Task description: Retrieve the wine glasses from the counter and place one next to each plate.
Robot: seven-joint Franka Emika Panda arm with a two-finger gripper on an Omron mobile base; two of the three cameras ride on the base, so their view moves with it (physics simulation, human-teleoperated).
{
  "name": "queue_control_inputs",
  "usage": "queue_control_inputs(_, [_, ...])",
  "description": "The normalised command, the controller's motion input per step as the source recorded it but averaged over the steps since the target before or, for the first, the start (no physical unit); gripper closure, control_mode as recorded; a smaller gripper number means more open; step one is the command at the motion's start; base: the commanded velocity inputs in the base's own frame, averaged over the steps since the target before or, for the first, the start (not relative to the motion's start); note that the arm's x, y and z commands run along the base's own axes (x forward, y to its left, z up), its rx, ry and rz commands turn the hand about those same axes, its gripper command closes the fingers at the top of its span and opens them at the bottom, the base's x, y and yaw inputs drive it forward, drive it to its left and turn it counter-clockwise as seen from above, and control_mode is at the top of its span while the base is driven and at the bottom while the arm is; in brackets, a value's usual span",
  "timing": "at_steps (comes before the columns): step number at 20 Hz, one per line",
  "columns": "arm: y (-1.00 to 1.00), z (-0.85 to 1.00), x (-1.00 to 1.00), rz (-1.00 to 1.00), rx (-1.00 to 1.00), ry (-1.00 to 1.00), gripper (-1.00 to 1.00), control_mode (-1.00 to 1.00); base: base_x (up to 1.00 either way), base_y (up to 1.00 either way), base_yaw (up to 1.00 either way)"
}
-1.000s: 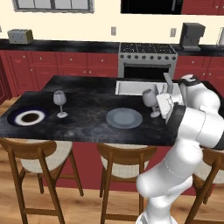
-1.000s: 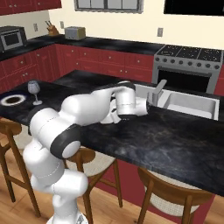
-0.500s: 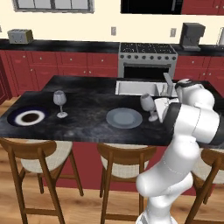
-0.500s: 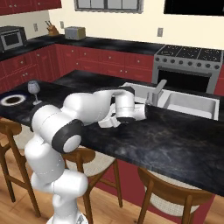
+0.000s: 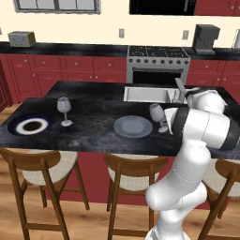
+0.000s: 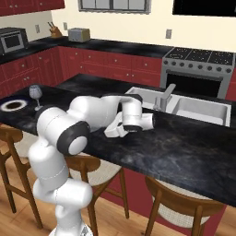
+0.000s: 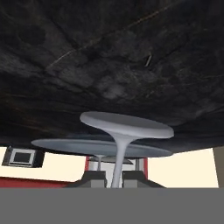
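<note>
One wine glass (image 5: 158,116) is held tilted just right of the plain grey plate (image 5: 133,126) on the island worktop. My gripper (image 5: 168,123) is shut on its thin stem (image 7: 118,164). In the rolled hand view its round foot (image 7: 127,124) is close to the marbled stone, with the grey plate (image 7: 100,147) behind it; I cannot tell whether the foot touches. The other wine glass (image 5: 64,110) stands free beside the blue-rimmed plate (image 5: 31,125) at the island's left end, also seen as glass (image 6: 35,94) and plate (image 6: 14,105). The counter (image 5: 70,49) runs along the back wall.
A steel sink (image 5: 147,94) with a faucet (image 5: 179,89) sits just behind my arm. Wooden stools (image 5: 133,168) line the island's near side. A toaster (image 5: 21,38), a stove (image 5: 158,63) and a coffee machine (image 5: 206,38) stand along the back wall.
My hand has carried the held glass a little left and down, closer to the grey plate and the worktop. The other glass and both plates have not moved.
</note>
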Motion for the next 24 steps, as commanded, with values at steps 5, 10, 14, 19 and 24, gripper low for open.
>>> queue_control_inputs(5, [0.00,-0.24,0.13,0.00,0.00,0.00,1.00,-1.00,0.00,0.00,0.00])
queue_control_inputs(10, [0.00,-0.09,0.05,0.00,0.00,-0.03,1.00,-1.00,0.00,0.00,0.00])
queue_control_inputs(14, [0.00,-0.24,0.00,0.00,-0.01,-0.04,1.00,-1.00,0.00,0.00,0.00])
queue_control_inputs(19, [-0.02,-0.64,0.00,0.00,-0.02,0.00,1.00,-1.00,0.00,0.00,0.00])
queue_control_inputs(24, [-0.31,-0.73,0.01,0.00,-0.04,0.00,1.00,-1.00,0.00,0.00,0.00])
